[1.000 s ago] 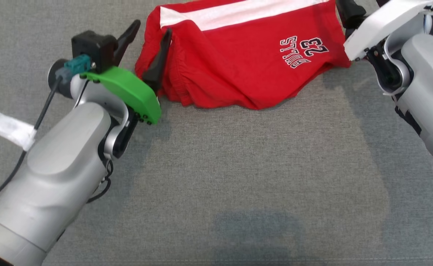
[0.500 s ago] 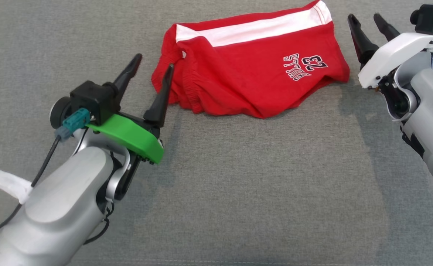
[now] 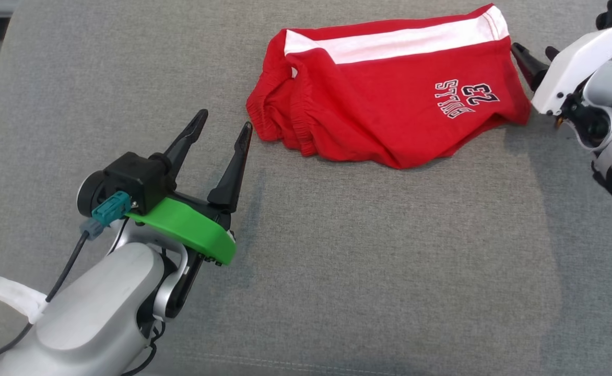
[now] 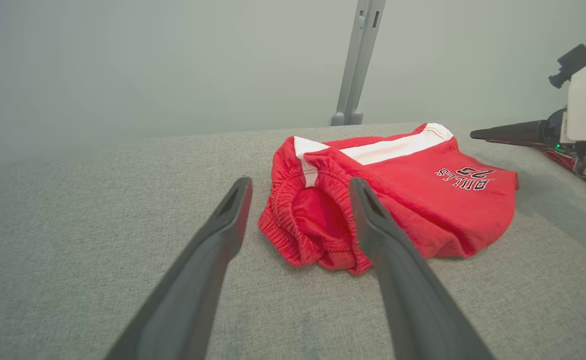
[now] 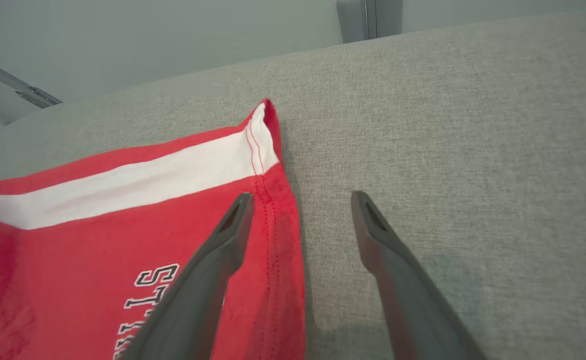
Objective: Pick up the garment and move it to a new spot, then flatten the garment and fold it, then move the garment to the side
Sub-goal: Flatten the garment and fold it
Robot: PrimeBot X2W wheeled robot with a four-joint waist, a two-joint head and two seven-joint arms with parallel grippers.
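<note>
The red shorts lie folded on the grey cushion. Their long axis runs across the robot, with the elastic waistband toward the left gripper and the leg hem toward the right gripper. Both claws are spread and empty. The right is nearer: its fingers straddle the hem edge, though I cannot tell whether one touches the cloth. The left points at the waistband, near but apart. A second ago its inner finger overlapped the waistband; it has since drawn back, and the head camera has shifted too.
</note>
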